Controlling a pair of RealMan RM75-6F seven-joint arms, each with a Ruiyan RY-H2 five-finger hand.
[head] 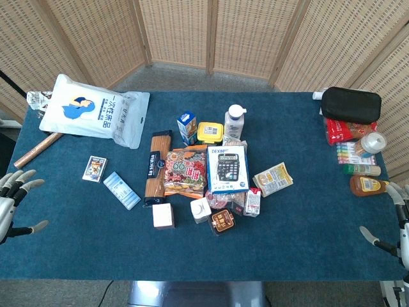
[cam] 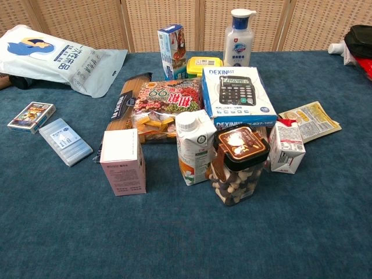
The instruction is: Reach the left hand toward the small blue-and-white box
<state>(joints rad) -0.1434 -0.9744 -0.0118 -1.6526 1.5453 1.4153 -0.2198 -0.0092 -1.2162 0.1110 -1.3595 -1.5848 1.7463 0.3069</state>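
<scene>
My left hand (head: 16, 201) hangs at the left edge of the table (head: 77, 249), fingers spread apart and holding nothing. My right hand (head: 393, 224) is at the right edge, also released, with its fingers apart; only a part of it shows.

The small blue-and-white box (head: 121, 190) lies flat on the cloth, not far from my left hand, to the right of it. Just beside it, a little further back, lies one pack of cards (head: 94, 168). Behind them is one big white bag (head: 92, 112) with blue print, and one wooden stick (head: 38, 149) comes out from under it.

In the middle is one crowded group: one calculator box (head: 227, 168), one snack bag (head: 185, 171), one spaghetti pack (head: 155, 167), one pink box (head: 163, 215), two small cartons, one brown-lidded jar (head: 222, 221), one yellow tub (head: 210, 132) and one white bottle (head: 234, 121).

The table has a dark blue cloth. Behind it stand woven folding screens (head: 211, 32).

Between my left hand and the small box the cloth is bare, and the front strip of the table is bare too.
</scene>
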